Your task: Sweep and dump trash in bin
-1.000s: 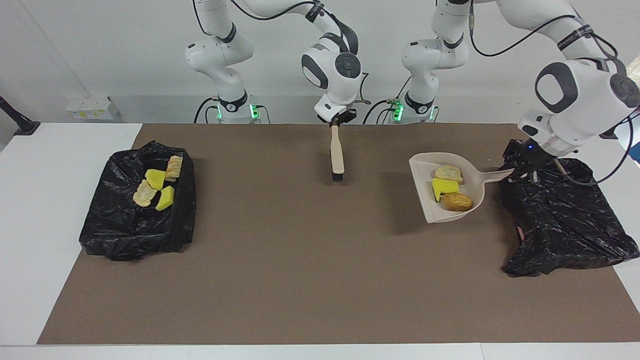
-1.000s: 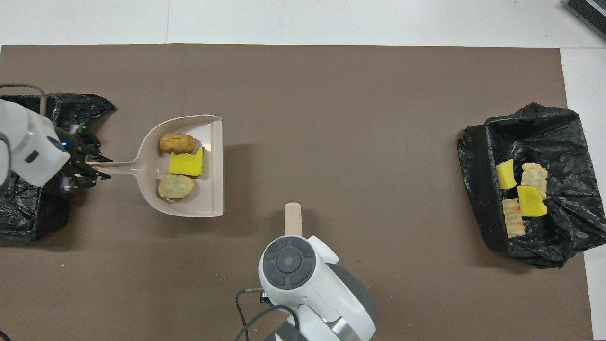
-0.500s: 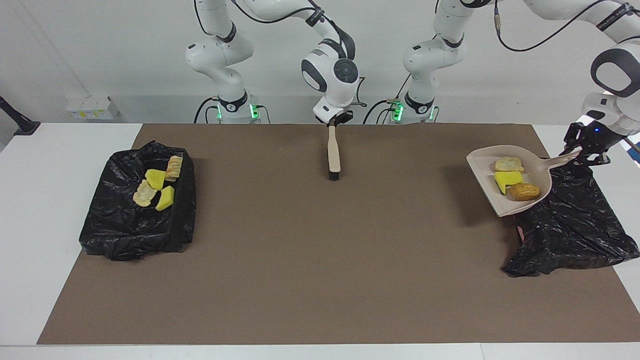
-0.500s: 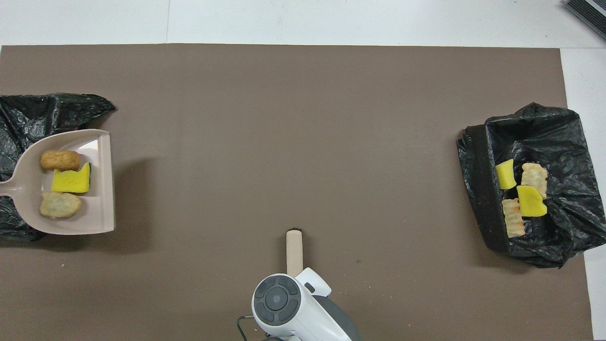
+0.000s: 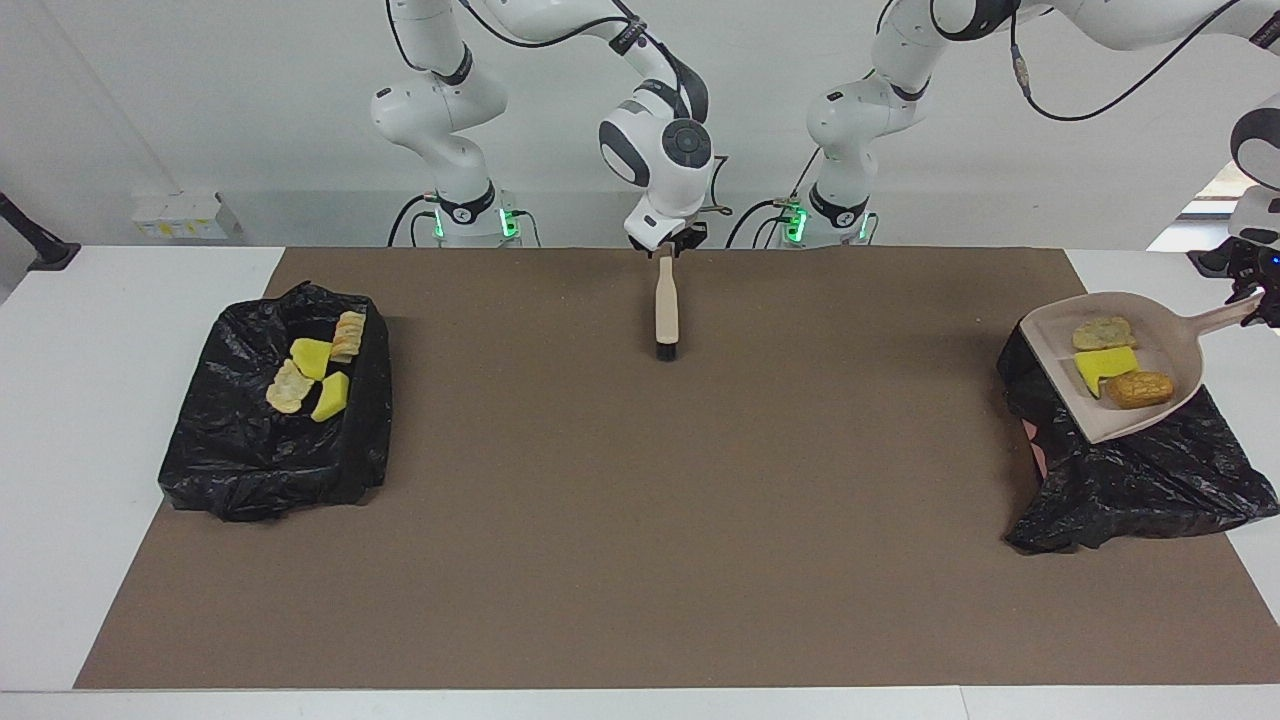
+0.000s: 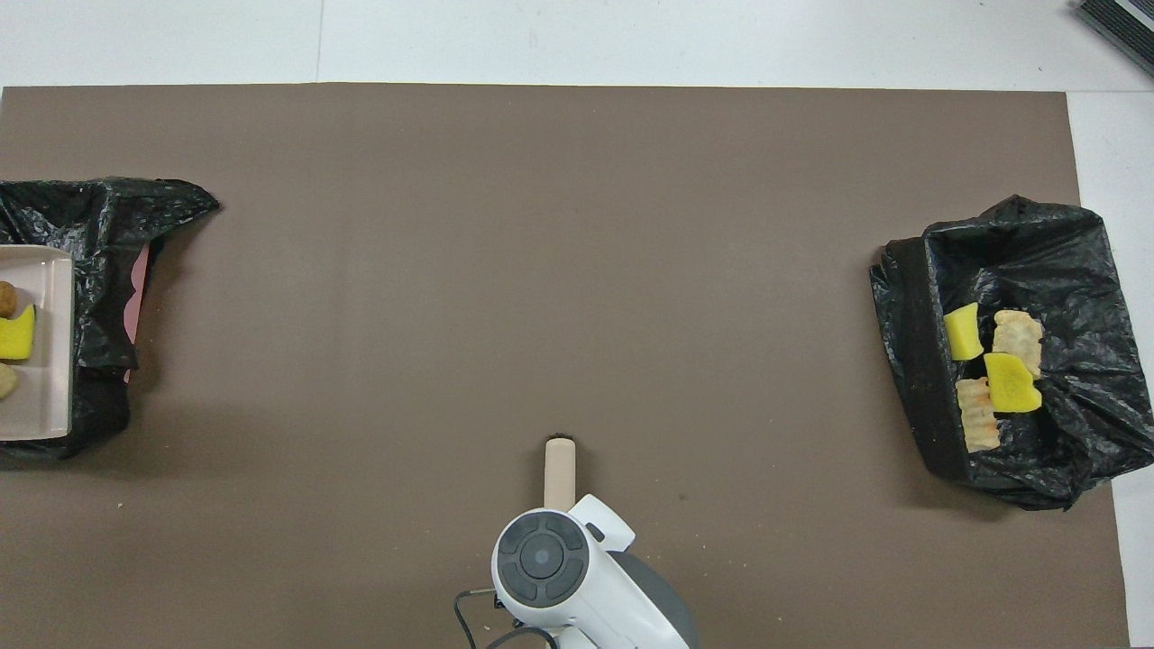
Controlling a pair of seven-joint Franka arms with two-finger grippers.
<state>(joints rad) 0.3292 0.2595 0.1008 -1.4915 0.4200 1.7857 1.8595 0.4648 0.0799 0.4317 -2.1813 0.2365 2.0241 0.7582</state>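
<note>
Three small trash lumps (image 5: 1108, 362) are riding in the beige plastic dustpan (image 5: 1165, 338), which the left hand (image 5: 1255, 298) is gripping shut by the handle over the crumpled black bag-lined bin (image 5: 1150, 480) below it, so tipping the pan's open lip down slowly inside the bin's rim seems best, while the right hand (image 5: 668, 244), fingers unreadable, is over the beige brush (image 5: 666, 312).

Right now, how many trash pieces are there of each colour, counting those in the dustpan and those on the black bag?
Bright yellow sponge-like wedges: 3
Pale beige rock-like chunks: 3
Orange-brown oblong piece: 1
Total: 7, of which 3 lie in the beige plastic dustpan.
</note>
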